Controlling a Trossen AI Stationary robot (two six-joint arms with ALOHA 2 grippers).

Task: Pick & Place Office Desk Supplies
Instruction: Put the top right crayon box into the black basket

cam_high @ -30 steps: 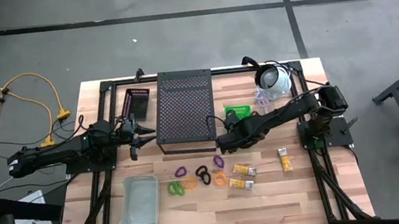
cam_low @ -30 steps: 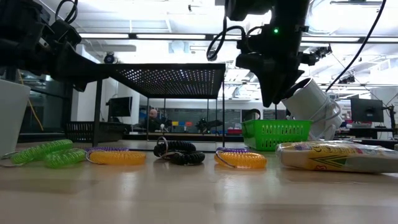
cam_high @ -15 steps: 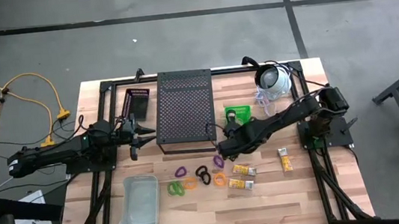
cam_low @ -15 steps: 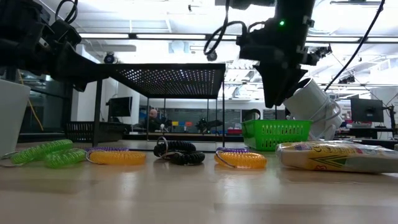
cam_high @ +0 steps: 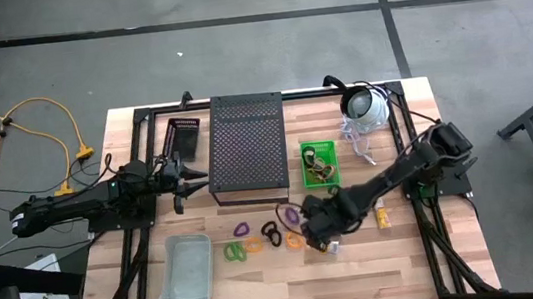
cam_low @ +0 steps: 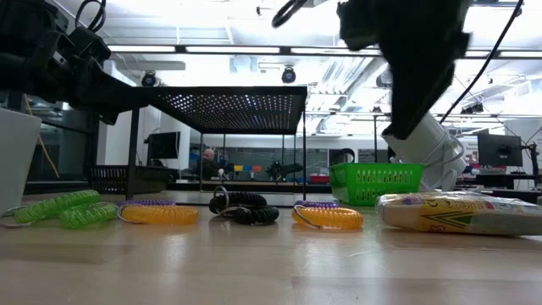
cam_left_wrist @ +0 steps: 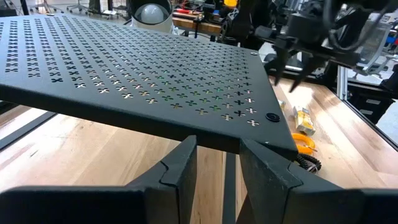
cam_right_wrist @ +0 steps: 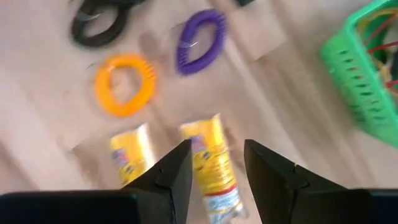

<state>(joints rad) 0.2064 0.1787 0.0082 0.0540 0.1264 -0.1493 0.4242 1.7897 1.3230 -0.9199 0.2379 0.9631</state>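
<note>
Coiled loops lie flat in a row on the wood: purple, green, black, orange. Yellow-and-white packets lie to their right. My right gripper is open and hovers above one packet, with a second packet beside it; in the high view it is over the packets. My left gripper is open at the near-left corner of the black perforated stand, its fingers just short of the stand's edge.
A green basket holding rubber bands stands right of the stand. The white dome device with its cable sits at the far right. A clear tray lies near left, a small dark basket far left. Bare wood lies along the near edge.
My right gripper has swung from beside the stand's near-right corner toward the table's near edge, and now hangs over the packets. The green basket it was covering now shows. The loops and packets have stayed where they were.
</note>
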